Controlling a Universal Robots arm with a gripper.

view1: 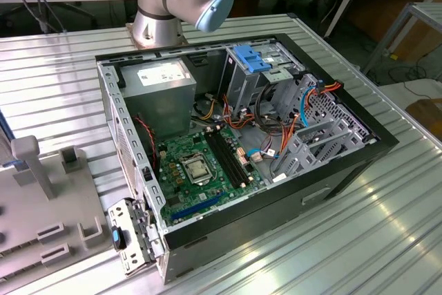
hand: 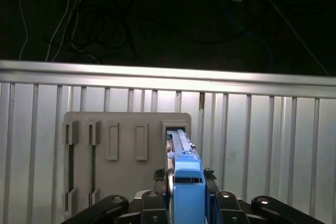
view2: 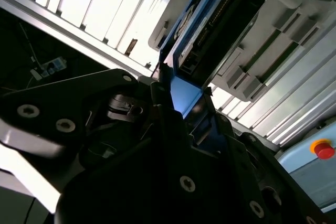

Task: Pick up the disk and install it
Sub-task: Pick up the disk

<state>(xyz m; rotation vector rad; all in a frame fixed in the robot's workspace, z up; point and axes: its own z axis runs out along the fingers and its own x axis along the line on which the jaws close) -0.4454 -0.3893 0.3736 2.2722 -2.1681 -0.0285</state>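
The disk (hand: 187, 184) is a dark slab with bright blue side rails, seen end-on in the first wrist view. My gripper (hand: 187, 199) is shut on it, one black finger (hand: 157, 203) pressed against each side of the blue rail. In the second wrist view the disk (view2: 202, 35) runs away from the gripper (view2: 184, 103) towards the grey slotted holder (view2: 273, 51). Its far end lies over a slot of the holder (hand: 126, 150); I cannot tell whether it still sits in that slot. The open computer case (view1: 345, 170) lies on its side in the exterior view.
Inside the case are a green motherboard (view1: 200, 164), a grey power supply (view1: 159, 91), a grey drive cage (view1: 324, 129) and a blue latch (view1: 252, 56). The arm's base (view1: 162, 12) stands behind the case. The grey holder (view1: 41, 219) lies at the exterior view's left on the ribbed metal table (view1: 387, 240).
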